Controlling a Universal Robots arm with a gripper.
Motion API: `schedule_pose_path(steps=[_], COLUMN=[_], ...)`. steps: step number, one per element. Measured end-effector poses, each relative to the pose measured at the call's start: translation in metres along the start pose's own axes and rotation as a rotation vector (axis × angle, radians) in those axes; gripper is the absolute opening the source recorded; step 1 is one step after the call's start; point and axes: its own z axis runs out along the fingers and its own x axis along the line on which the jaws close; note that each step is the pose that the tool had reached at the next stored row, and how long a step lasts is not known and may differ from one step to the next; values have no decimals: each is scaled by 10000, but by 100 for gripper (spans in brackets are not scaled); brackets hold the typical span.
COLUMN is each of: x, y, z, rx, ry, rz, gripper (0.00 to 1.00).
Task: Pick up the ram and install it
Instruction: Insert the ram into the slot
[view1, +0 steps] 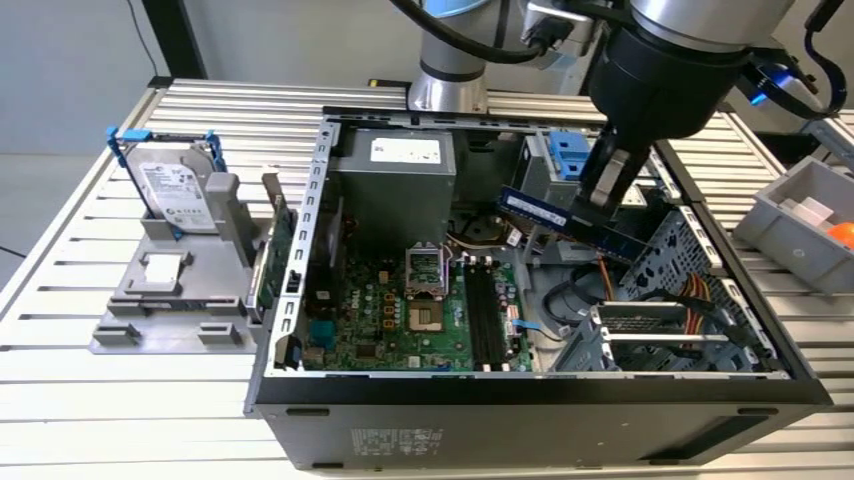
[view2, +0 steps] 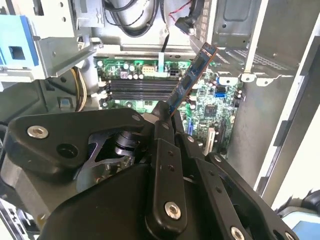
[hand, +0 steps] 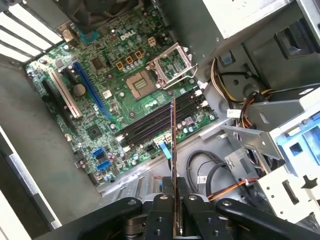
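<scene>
Blue-green and thin, the ram (view1: 571, 221) was held tight in the gripper (view1: 607, 190), tilted in the air over the open computer case (view1: 534, 382), nearer the case's edge at the exterior view's right. It was not touching the black memory slots (hand: 155, 120).

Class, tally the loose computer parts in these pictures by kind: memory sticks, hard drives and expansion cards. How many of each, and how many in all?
ram, clamped in the gripper: 1
hard drive: 1
expansion card: 1
Total: 3
</scene>
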Motion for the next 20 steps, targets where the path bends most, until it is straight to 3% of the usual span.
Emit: schedule_pose_path(steps=[20], x=[0], y=[0], z=[14], rx=[66], ry=[-58], rz=[2326], gripper=[0])
